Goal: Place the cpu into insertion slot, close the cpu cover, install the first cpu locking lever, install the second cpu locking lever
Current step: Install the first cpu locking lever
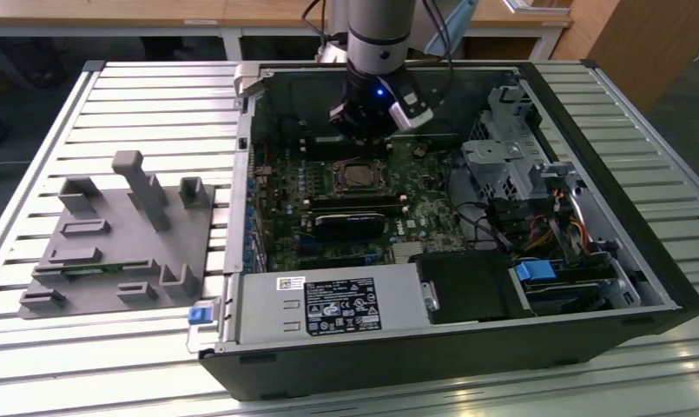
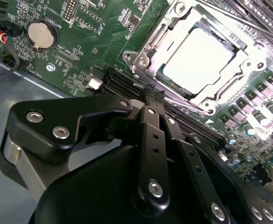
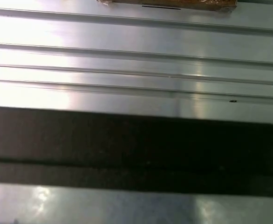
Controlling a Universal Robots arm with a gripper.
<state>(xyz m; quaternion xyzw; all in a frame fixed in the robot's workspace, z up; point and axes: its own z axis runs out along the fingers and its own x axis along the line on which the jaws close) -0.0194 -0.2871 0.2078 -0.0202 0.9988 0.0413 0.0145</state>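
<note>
Matt silver metal cpu [image 2: 198, 59], shiny steel cpu cover [image 2: 229, 74], matt black fingers [image 2: 150, 105]

The white label [image 1: 341, 306] and green circuit board [image 2: 85, 32] carry print too small to read.

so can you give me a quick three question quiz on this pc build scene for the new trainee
1. True or false: the cpu lies framed by the silvery cpu cover on the green board.
2. Pick one. In the second wrist view the gripper is: A) open wide, B) shut on the cpu, C) shut, holding nothing.
3. Fill in: in the exterior view, the grey fixture stands outside the computer case, on the exterior view's ____.

Key: 1 true; 2 C; 3 left.
</note>
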